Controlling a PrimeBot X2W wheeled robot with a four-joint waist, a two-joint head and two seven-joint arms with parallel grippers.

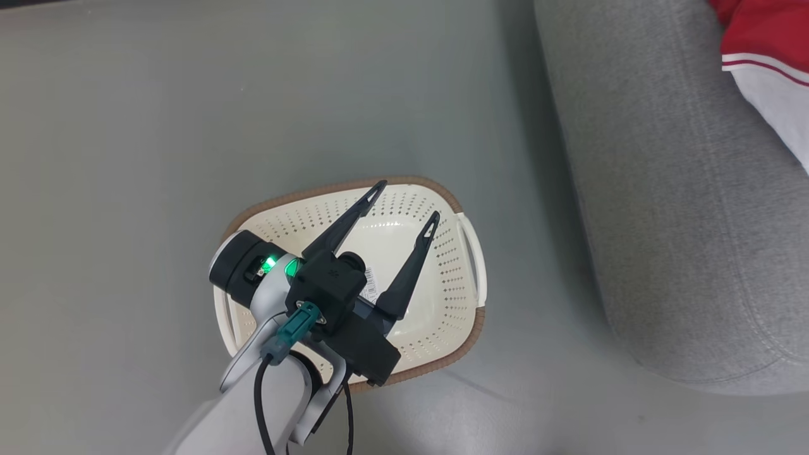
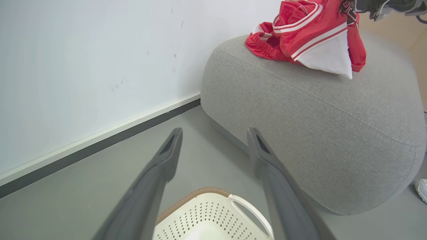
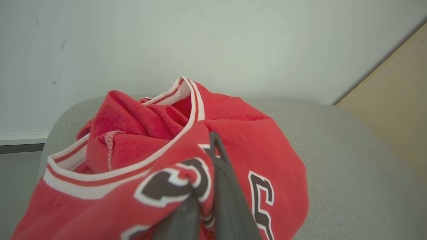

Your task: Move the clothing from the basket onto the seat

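1. Pinching a fold of the red jersey (image 3: 240, 133) at lower centre of the right wrist view: right gripper (image 3: 213, 146), fingers clamped tight on the cloth beside the black lettering.
2. Lying bunched on top of the grey seat (image 2: 300, 133), upper right of the left wrist view, with the red shorts (image 2: 263, 46) touching it on the left side.
3. Judged step: letting go. Lower to slacken the fabric, part the fingers fully, then lift straight up to avoid dragging the hem back off.
4. Watch for cloth snagging on a fingertip; keep the bundle well in from the seat's rounded edge.
5. Hovering spread wide and grasping nothing over the cream basket (image 1: 455, 278), lower centre of the head view: left gripper (image 1: 407, 201), with bare perforated plastic visible between its fingers.
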